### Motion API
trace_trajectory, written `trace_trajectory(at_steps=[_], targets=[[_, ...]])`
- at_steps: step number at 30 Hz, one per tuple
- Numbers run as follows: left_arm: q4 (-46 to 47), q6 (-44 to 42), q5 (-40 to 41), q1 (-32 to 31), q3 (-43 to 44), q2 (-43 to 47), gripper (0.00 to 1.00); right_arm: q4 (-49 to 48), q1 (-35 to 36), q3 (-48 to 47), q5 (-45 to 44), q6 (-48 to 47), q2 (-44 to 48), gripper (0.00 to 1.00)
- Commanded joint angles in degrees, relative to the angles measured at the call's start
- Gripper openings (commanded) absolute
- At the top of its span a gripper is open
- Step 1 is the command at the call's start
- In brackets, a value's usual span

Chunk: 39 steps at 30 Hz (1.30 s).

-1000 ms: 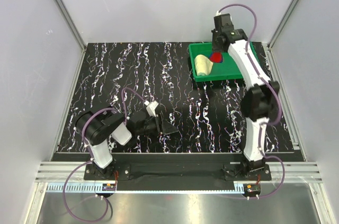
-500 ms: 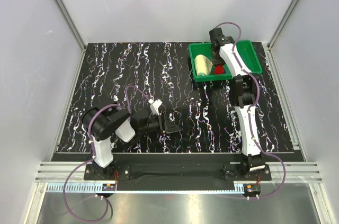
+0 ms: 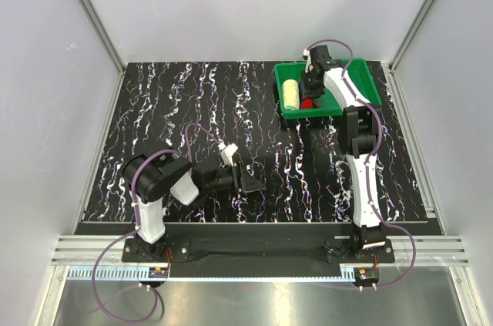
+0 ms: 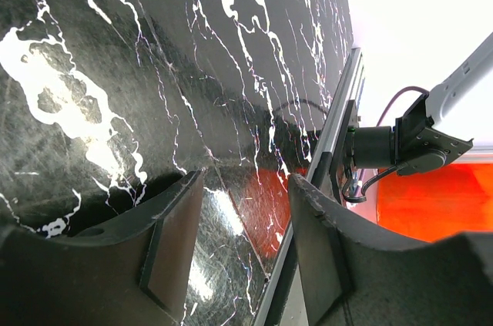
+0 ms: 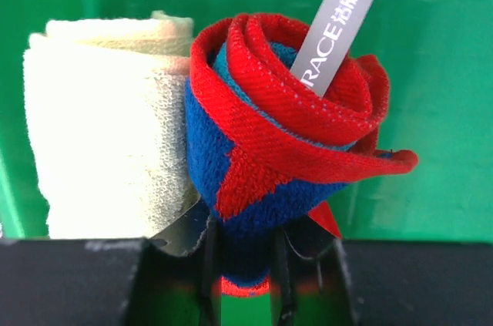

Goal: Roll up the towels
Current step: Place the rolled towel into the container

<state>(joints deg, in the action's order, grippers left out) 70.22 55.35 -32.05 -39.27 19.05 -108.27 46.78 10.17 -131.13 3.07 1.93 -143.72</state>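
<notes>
Right wrist — tag (image 5: 340, 21) on red towel (image 5: 266, 158) reads "RACE".

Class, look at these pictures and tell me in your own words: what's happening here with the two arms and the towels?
The right gripper is clamped on the lower end of the rolled red towel, holding it in the green tray right beside the rolled pale yellow towel. The left gripper hangs low over the black table near its own base, jaws apart and empty. Both towels look rolled; the red one is not yet released.
</notes>
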Motion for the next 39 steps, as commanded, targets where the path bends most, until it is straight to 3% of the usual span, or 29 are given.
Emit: trace_trajectory(at_steps=[1, 2, 5, 6, 18, 19, 22, 23, 35, 39], targets=[[-7.37, -3.15, 1.20, -0.02, -0.42, -3.26, 0.54, -3.54, -0.94, 0.97, 10.63, -1.67, 3.01, 0.21], [-7.46, -3.15, 1.20, -0.11, -0.24, -3.26, 0.54, -3.54, -1.29, 0.88, 11.07, -1.67, 2.66, 0.29], [-7.90, -3.15, 1.20, -0.02, -0.06, -3.44, 0.54, -3.37, -1.65, -0.09, 10.91, -1.67, 1.25, 0.38], [-8.07, -3.15, 1.29, -0.02, 0.11, -3.53, 0.54, -2.93, -1.82, -0.26, 10.47, -1.50, 0.64, 0.49], [-9.13, -3.32, 1.73, -0.20, 0.55, -3.88, 0.53, -2.49, -3.32, 2.02, 5.72, -0.26, 5.90, 0.85], [-9.22, -3.32, 1.73, -0.11, 0.64, -3.88, 0.53, -2.40, -3.32, 2.11, 5.63, -0.18, 6.34, 0.92], [-9.39, -3.50, 1.91, -0.20, 0.73, -3.88, 0.53, -2.14, -3.32, 1.85, 5.71, 0.35, 8.01, 0.95], [-9.66, -3.50, 1.99, -0.28, 0.73, -3.88, 0.53, -2.05, -3.32, 1.76, 5.81, 0.52, 8.54, 1.00], [-10.98, -3.85, 2.43, -0.64, 1.43, -3.97, 0.53, -0.29, -3.32, 0.08, 3.87, 2.89, 12.85, 1.00], [-11.33, -4.02, 2.52, -0.64, 1.43, -3.53, 0.53, -4.58, -3.23, 7.25, 8.60, 5.79, 18.97, 1.00]])
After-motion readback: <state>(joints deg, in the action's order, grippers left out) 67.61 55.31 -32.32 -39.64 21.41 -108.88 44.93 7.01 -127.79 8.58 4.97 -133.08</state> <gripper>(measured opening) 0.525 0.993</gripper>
